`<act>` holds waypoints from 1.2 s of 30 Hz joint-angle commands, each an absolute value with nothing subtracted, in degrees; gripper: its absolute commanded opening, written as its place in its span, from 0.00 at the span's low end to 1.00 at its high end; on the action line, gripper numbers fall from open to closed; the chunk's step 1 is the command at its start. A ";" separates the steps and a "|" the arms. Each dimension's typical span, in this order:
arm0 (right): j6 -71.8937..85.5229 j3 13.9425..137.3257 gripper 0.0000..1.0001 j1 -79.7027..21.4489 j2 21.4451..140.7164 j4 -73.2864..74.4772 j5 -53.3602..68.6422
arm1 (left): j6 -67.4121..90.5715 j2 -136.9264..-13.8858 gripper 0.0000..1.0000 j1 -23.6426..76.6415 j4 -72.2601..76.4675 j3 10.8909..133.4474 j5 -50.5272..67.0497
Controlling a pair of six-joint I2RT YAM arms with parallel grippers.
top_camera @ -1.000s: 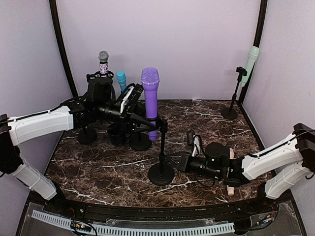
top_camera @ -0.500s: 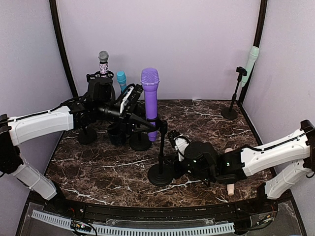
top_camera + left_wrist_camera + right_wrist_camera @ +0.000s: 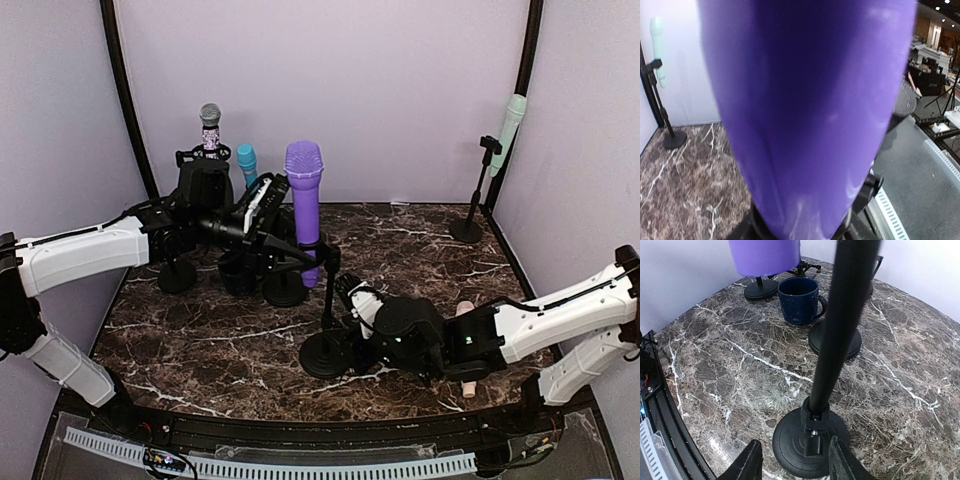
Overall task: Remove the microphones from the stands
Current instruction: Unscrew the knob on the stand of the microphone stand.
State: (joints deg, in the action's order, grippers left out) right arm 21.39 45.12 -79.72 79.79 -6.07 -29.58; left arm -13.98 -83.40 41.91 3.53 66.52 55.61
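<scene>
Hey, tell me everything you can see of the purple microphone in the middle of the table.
The purple microphone looks like smooth matte plastic, with a rounded textured head above a handle that tapers downward. It stands upright, its lower end seated in the clip of the black stand mid-table. The left gripper is closed around its lower handle. In the left wrist view its body fills the frame.

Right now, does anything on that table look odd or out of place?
Nothing spilled or broken. A dark blue mug sits among the microphone stands, and a pale cylinder lies partly under the right arm; I cannot tell what it is.
</scene>
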 commanded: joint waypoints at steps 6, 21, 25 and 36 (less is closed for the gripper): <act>24.52 41.35 0.53 -80.33 71.88 -10.15 -31.00 | -15.31 -83.36 0.75 41.92 -5.41 62.84 48.72; 25.92 39.84 0.62 -80.31 68.29 -11.08 -32.55 | -13.67 -76.24 0.86 41.88 -3.06 59.84 42.23; 26.23 38.73 0.64 -80.33 66.47 -11.67 -33.04 | -13.14 -73.33 0.87 41.85 -3.77 57.59 39.53; 27.35 35.60 0.79 -80.12 62.67 -13.62 -30.93 | -5.90 -62.88 0.88 41.87 -1.69 50.32 33.01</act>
